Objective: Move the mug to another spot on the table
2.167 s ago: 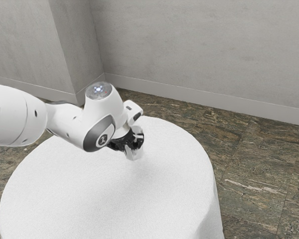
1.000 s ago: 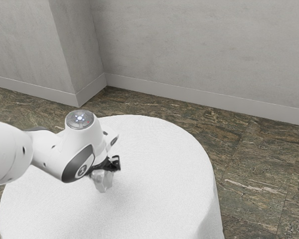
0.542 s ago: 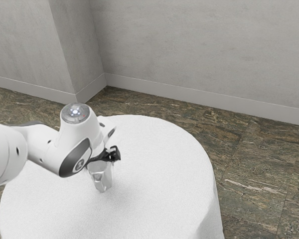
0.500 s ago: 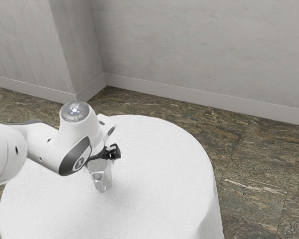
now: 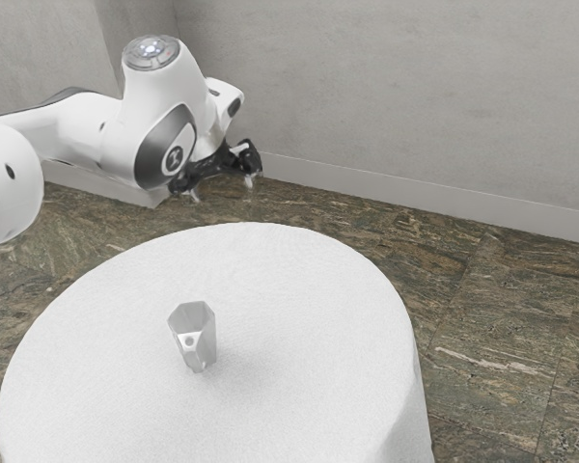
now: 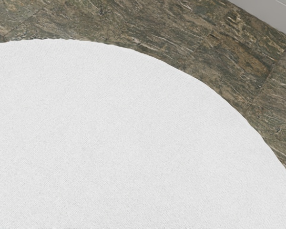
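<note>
Mug (image 5: 193,336) stands upright on table (image 5: 318,309) (mouth facing up), tool (image 5: 222,180) well clear, jaws apart.

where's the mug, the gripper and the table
small grey faceted mug (image 5: 195,338), exterior view, its side wall
black two-finger gripper (image 5: 222,183), exterior view, midway between fingertips
round white table (image 5: 318,318), exterior view, bare cloth top

pincer (image 5: 222,179): let go, lifted well clear | mug (image 5: 195,336): now stands alone
</note>
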